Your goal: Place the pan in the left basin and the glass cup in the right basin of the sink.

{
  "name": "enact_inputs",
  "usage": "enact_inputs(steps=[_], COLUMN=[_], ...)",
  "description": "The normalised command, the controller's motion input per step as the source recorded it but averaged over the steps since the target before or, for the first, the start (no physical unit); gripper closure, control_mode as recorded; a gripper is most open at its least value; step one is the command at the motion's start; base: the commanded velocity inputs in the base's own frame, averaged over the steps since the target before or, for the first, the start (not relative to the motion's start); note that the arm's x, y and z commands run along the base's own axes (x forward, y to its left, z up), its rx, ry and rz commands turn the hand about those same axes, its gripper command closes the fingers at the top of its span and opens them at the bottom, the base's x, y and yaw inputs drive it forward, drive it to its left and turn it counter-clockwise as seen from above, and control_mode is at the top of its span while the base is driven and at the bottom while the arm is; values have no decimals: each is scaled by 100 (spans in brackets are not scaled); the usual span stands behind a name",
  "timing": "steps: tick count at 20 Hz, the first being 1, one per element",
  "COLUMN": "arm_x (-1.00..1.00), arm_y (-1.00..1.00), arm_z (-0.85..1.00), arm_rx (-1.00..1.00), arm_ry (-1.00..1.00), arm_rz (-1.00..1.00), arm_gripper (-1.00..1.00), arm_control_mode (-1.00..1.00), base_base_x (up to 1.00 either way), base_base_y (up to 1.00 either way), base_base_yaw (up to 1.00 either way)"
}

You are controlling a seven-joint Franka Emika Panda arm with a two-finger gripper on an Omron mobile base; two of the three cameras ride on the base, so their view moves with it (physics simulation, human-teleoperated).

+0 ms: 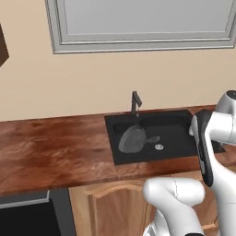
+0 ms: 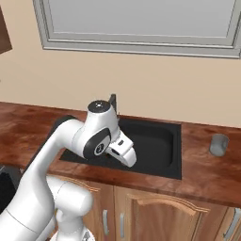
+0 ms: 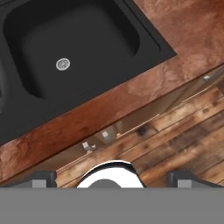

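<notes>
- Fingers [image 3: 43,178] spread wide, empty, above the worktop [image 3: 166,74] edge beside the right basin [image 3: 74,39].
- Pan [image 1: 132,138] lies in the left basin [image 1: 129,138].
- Cup [image 2: 219,144] stands on the worktop, well right of the sink [image 2: 174,155]; a hasty reach could topple it.

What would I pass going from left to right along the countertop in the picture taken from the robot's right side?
Bare wooden counter → the robot's white arm, in front of the sink's left part → the wide right basin of the black sink → a strip of counter → the glass cup, standing upright on the counter.
</notes>
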Motion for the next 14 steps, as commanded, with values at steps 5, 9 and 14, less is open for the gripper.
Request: enact_inputs(steps=[5, 9, 14], arm_x=[0, 0, 0], arm_y=[0, 0, 0], arm_z=[0, 0, 0], arm_rx=[0, 0, 0], arm_ry=[0, 0, 0], arm_rz=[0, 0, 0], arm_gripper=[-100, -100, -100], arm_control_mode=[100, 100, 100], base_base_x=[0, 0, 0], base_base_y=[-52, -52, -45], base_base_yaw=[0, 0, 0])
